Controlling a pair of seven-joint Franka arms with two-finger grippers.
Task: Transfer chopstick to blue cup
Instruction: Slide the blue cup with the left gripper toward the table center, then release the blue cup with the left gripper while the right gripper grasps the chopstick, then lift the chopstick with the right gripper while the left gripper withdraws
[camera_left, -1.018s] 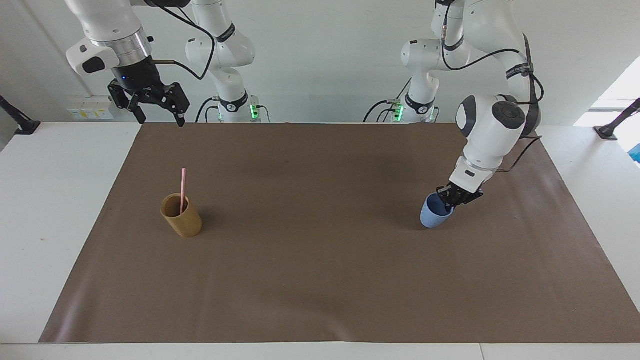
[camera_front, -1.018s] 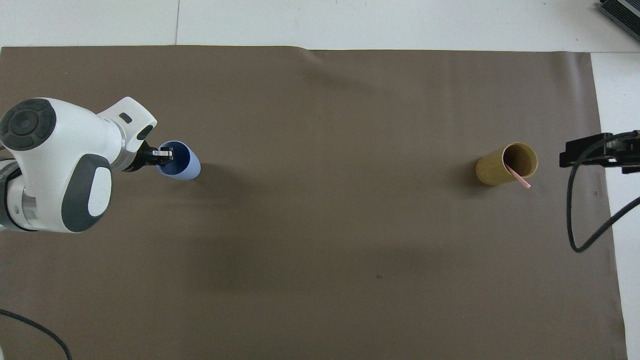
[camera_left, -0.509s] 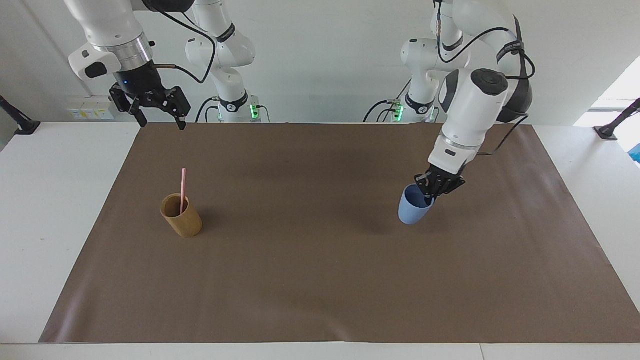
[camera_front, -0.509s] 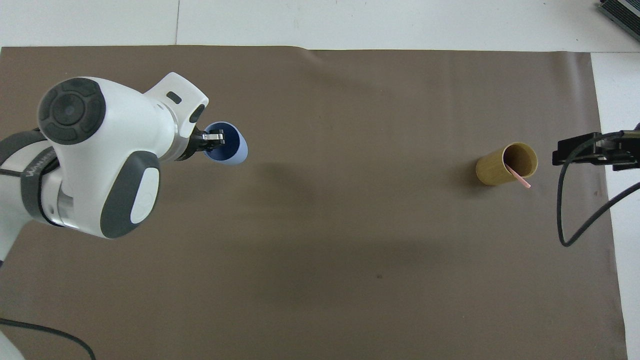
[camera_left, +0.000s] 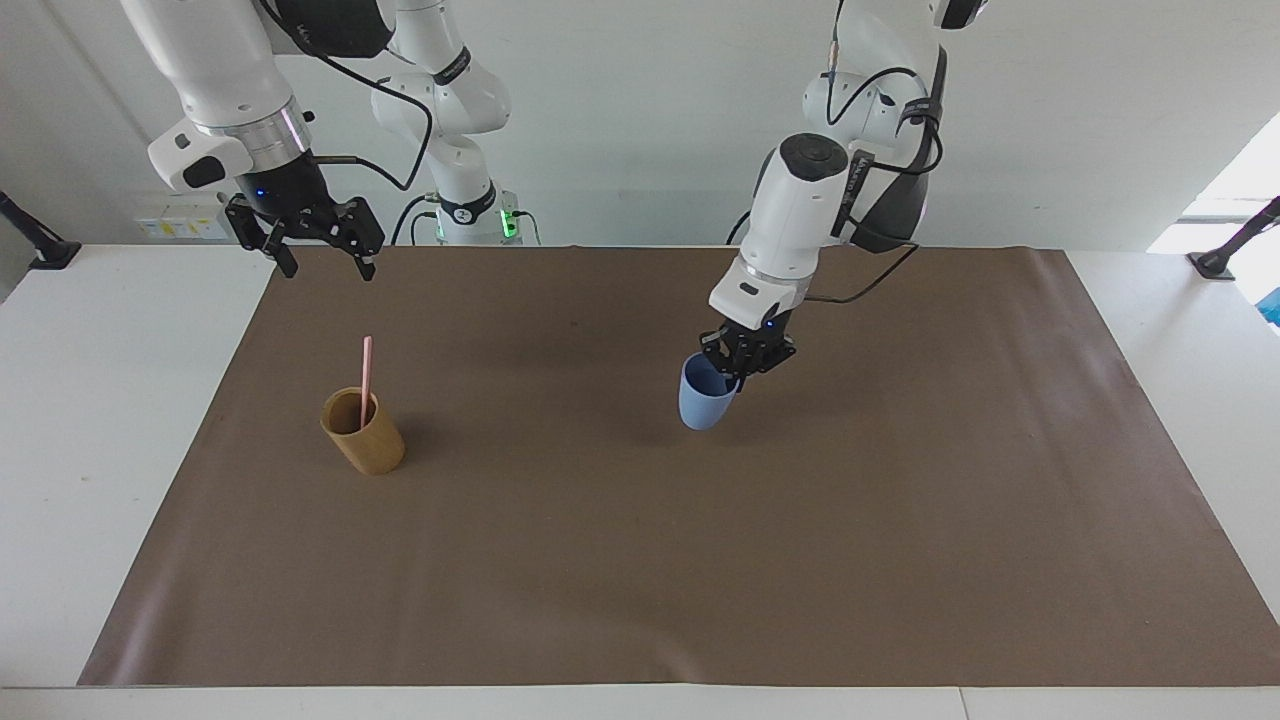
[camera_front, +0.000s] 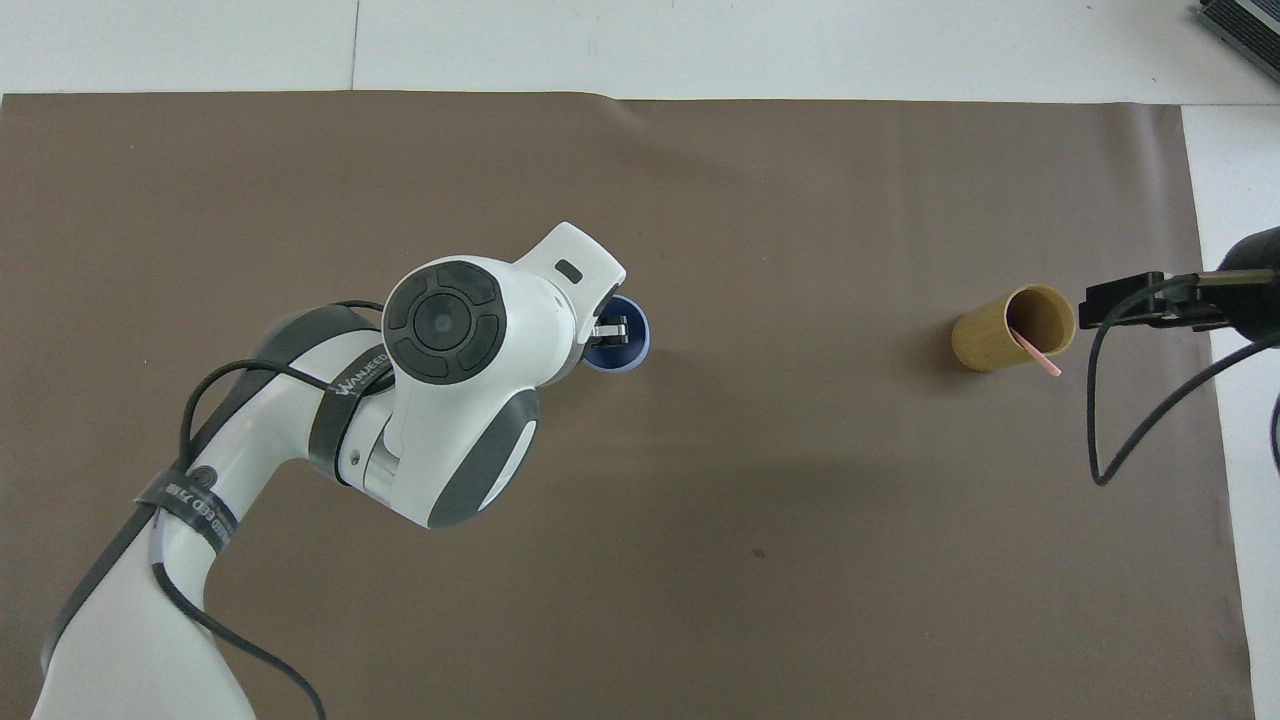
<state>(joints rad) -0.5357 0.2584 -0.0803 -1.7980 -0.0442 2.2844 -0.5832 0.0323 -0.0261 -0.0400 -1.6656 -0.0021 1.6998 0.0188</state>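
**A:** Since a second ago, your left gripper (camera_left: 742, 372) has carried the blue cup (camera_left: 705, 397) from the left arm's end of the table to over the middle of the brown mat (camera_left: 640, 560). See it?

**B:** Yes. How does it hold the cup?

**A:** Its fingers are pressed together on the cup's rim, one inside and one outside. The cup hangs tipped a little, just above the mat. From above, the left arm hides part of the cup (camera_front: 622, 345), and you can see a finger (camera_front: 610, 330) over its dark inside.

**B:** Where is the chopstick?

**A:** The chopstick (camera_left: 365, 372) stands in the tan cup (camera_left: 363, 432), toward the right arm's end of the table. It leans on that cup's rim, and its top pokes out well above it. From above you can see the pink tip (camera_front: 1040, 356) sticking over the rim of the tan cup (camera_front: 1010, 328).

**B:** Is the chopstick close to the blue cup?

**A:** No, they are well apart. Only bare mat lies between the two cups.

**B:** What about your right gripper?

**A:** Your right gripper (camera_left: 322, 262) is up in the air over the mat's edge, at the right arm's end. Its fingers are spread wide and hold nothing. It has slid a little toward the tan cup, but it is not over the chopstick.
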